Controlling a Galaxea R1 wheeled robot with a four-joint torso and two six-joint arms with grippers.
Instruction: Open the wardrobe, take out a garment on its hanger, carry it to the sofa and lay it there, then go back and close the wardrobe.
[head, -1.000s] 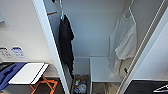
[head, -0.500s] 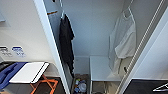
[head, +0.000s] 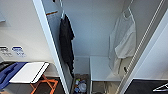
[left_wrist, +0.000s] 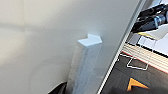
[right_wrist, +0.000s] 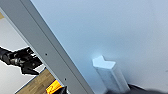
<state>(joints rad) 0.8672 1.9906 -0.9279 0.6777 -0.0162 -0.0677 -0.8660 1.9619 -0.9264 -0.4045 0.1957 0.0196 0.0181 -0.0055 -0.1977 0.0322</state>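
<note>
Both grippers' fingers are open. Close before each wrist stands a wardrobe (head: 92, 32) door handle (left_wrist: 86, 65). Beyond hangs the garment (head: 123, 42) on its hanger (head: 128, 12). A door could swing into it.

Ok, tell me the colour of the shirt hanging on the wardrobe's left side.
Black, clearest in the head view.

The wardrobe (head: 95, 37) stands open mid-frame, its doors swung to either side; inside, a dark shirt (head: 66, 42) hangs at the left and the garment (head: 123, 42) at the right on its hanger (head: 128, 11); a shelf (head: 102, 68) lies between, below them; a folding table (head: 28, 72) sits lower left.
</note>
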